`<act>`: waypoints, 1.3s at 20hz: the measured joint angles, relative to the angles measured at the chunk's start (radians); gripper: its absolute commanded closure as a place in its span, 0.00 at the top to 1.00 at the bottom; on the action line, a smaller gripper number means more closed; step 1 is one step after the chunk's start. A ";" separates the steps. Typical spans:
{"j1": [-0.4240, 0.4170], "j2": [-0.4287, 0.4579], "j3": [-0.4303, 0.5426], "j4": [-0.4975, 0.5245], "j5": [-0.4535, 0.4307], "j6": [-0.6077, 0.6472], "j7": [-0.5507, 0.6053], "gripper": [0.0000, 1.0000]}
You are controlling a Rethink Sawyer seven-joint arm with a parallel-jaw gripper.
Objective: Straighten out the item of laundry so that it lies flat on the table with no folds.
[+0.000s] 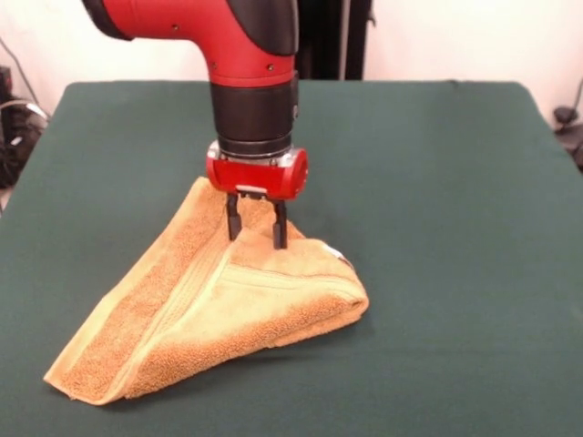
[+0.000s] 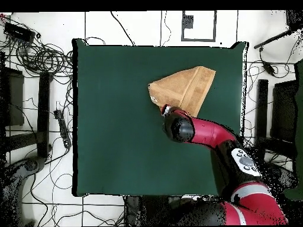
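The golden-orange towel (image 1: 228, 309) lies folded over into a rough triangle on the dark green table (image 1: 437, 182), left of the middle. Its paler woven bands run along the fold, and a small white tag (image 1: 339, 258) shows at its right corner. My gripper (image 1: 256, 241) points straight down over the towel's far top part. Its two black fingers stand apart, with their tips on or just in the cloth and towel showing between them. In the overhead view the towel (image 2: 186, 86) lies right of the table's middle (image 2: 112, 118), and the arm's wrist covers the gripper (image 2: 167, 110) at the towel's near corner.
The red and black arm (image 2: 207, 133) reaches in from the table's edge at the robot's base. Cables and stands (image 2: 41, 59) lie on the floor around the table.
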 measured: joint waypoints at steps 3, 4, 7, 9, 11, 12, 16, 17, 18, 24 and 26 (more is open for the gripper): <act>0.036 -0.007 -0.040 -0.017 0.000 0.036 0.000 1.00; 0.043 -0.009 -0.048 -0.019 0.000 0.044 0.000 1.00; 0.069 -0.022 -0.079 -0.024 0.000 0.089 0.000 1.00; 0.084 -0.037 -0.099 -0.024 0.000 0.126 0.000 1.00; 0.090 -0.045 -0.110 -0.023 -0.001 0.143 0.000 1.00; 0.094 -0.054 -0.117 -0.024 -0.001 0.156 0.000 1.00; 0.089 -0.066 -0.124 -0.024 0.000 0.165 0.000 1.00; 0.085 -0.068 -0.124 -0.024 0.001 0.164 0.000 1.00; 0.083 -0.068 -0.124 -0.024 0.002 0.162 0.000 1.00; 0.043 -0.048 -0.105 -0.024 0.010 0.092 0.000 1.00; 0.028 -0.037 -0.098 -0.023 0.014 0.062 0.000 1.00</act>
